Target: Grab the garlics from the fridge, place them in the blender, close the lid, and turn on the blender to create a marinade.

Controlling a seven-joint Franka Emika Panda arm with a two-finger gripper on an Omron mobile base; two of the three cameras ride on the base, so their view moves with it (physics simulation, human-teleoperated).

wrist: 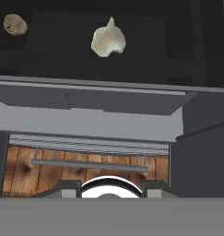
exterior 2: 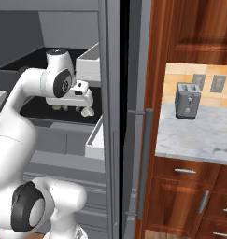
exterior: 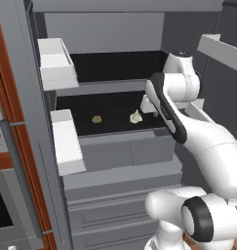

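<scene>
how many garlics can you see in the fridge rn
2. Both lie apart on the same dark fridge shelf: a whitish garlic nearer the arm's side, and a tan garlic farther toward the door bins. Other shelves are partly hidden, so more could be out of sight.

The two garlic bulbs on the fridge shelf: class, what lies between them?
Nothing: bare dark shelf separates the tan garlic from the whiter garlic, as the left base view and the hand view show.

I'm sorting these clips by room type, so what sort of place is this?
A kitchen, rendered. An open fridge holds two garlic bulbs on a dark shelf, and beside it a toaster stands on a marble counter over wooden cabinets.
</scene>
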